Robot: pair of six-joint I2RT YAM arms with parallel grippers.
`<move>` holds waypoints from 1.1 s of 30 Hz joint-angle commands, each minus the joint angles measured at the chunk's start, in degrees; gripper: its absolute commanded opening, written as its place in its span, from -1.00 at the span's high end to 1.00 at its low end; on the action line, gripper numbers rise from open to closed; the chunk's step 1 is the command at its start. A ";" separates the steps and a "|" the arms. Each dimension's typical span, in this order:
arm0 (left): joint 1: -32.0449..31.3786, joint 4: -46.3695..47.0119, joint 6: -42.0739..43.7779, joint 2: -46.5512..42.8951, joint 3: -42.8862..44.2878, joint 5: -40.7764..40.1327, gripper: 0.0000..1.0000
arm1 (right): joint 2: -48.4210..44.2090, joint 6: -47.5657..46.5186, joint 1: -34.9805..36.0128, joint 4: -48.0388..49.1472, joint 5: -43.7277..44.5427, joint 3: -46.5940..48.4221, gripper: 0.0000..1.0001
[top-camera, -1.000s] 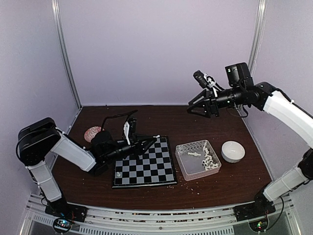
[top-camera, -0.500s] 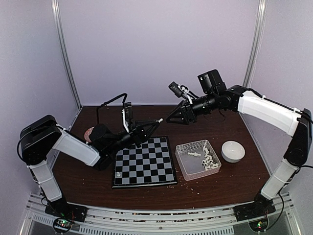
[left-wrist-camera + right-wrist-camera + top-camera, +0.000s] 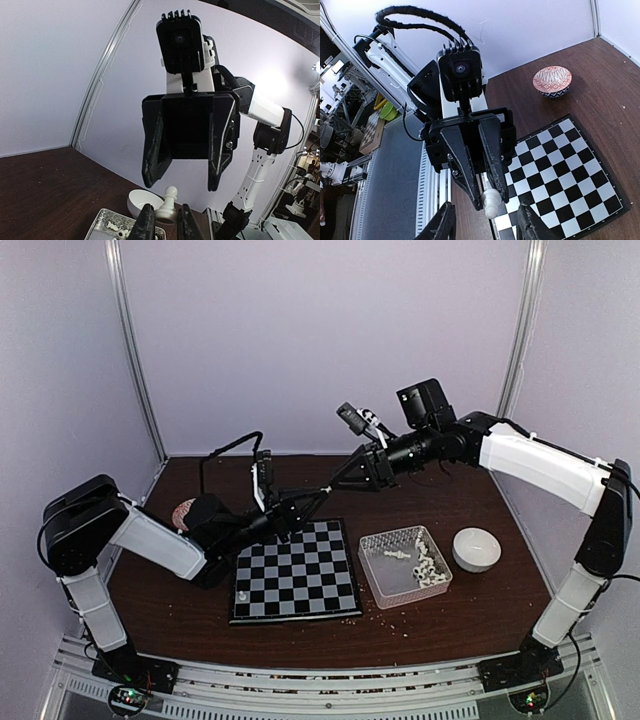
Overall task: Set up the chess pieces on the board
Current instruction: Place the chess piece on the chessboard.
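My left gripper [image 3: 320, 491] is shut on a white pawn [image 3: 168, 204], one of the chess pieces, and holds it in the air over the far edge of the board [image 3: 296, 582]. My right gripper [image 3: 336, 483] faces it head-on, open. Its fingertips [image 3: 149, 180] reach level with the pawn's head, one on each side, without touching. In the right wrist view the pawn [image 3: 491, 204] sticks out from the left gripper [image 3: 490, 199] between my own right fingers [image 3: 444, 223]. Another single white piece [image 3: 242, 595] stands on the board's near left corner. More pieces [image 3: 428, 568] lie in the clear tray [image 3: 377, 541].
A white bowl [image 3: 477, 548] sits right of the tray. A patterned bowl [image 3: 186, 512] sits at the back left, behind the left arm. Pale crumbs [image 3: 392, 619] are scattered on the brown table in front of the tray. Purple walls close in the back and both sides.
The right arm has swung left from over the tray side to meet the left gripper. The left gripper has lifted the pawn a little higher. The right jaws have narrowed slightly.
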 commanded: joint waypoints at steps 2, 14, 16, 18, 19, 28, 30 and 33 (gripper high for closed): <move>0.08 3.67 -0.23 0.13 0.90 1.14 0.87 | 1.13 0.76 0.76 -1.14 -1.15 1.80 0.23; -0.01 3.67 -0.28 -0.22 0.44 0.79 0.86 | 2.61 0.51 0.81 -2.64 -2.36 2.46 0.57; -0.01 3.71 -0.31 -0.15 0.49 0.84 0.86 | 2.47 0.38 0.81 -2.69 -2.69 2.22 0.65; -0.01 3.69 -0.38 -0.05 0.61 0.86 0.86 | 2.39 0.33 0.81 -2.75 -2.92 2.18 0.74; -0.01 3.71 -0.45 0.04 0.69 0.85 0.86 | 2.45 0.27 0.81 -2.73 -3.04 2.10 0.81; 0.06 3.71 -0.63 -0.43 -1.07 -2.39 0.03 | 1.74 -1.52 0.81 -4.35 -0.02 3.59 1.00; 0.22 3.71 0.23 -1.72 -3.01 -3.74 -0.88 | 1.58 -4.40 0.81 -7.58 4.24 5.57 1.00; 0.83 3.69 2.20 -5.51 -8.75 -6.07 -0.96 | 1.02 -9.81 0.85 -11.99 11.60 7.08 1.00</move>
